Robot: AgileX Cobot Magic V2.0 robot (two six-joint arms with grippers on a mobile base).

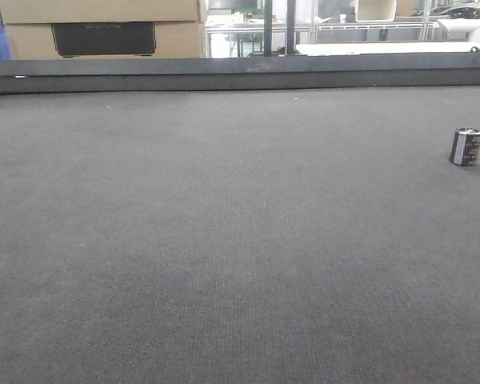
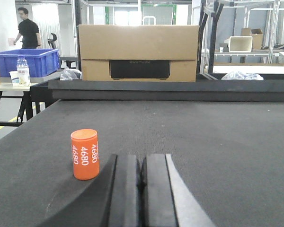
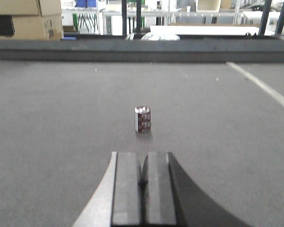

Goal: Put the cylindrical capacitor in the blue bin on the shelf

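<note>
Right wrist view: the right pincer (image 3: 143, 164) is clenched, its two dark fingers pressed flat against each other and gripping nothing. The capacitor (image 3: 142, 119) stands upright on the grey mat (image 3: 61, 123), straight ahead of the fingertips and clearly apart from them, with a strip of mat between. It is a stubby dark can with a pale stripe down its left side and a silvery rim on top. Ahead and to the right of this pincer a pale line (image 3: 260, 85) runs slantwise across the mat. Beyond the capacitor a raised dark edge (image 3: 142, 49) closes off the far side of the mat.

In the left wrist view the left pincer (image 2: 141, 163) is clenched as well, finger against finger, and it holds nothing. An orange cylinder (image 2: 84, 154) with 4680 printed on it in white stands upright just ahead and to the left of the pincer, near the left finger but not touching it. Far ahead, past the raised edge, sits a cardboard box (image 2: 138, 47) with a dark panel in its front. Farther left, off the mat, a blue crate (image 2: 26, 62) rests on a side table, with a clear bottle (image 2: 22, 71) in front and a person (image 2: 27, 30) in black behind.

In the front view the capacitor (image 1: 466, 147) stands upright far to the right on the mat, short of the raised edge.
</note>
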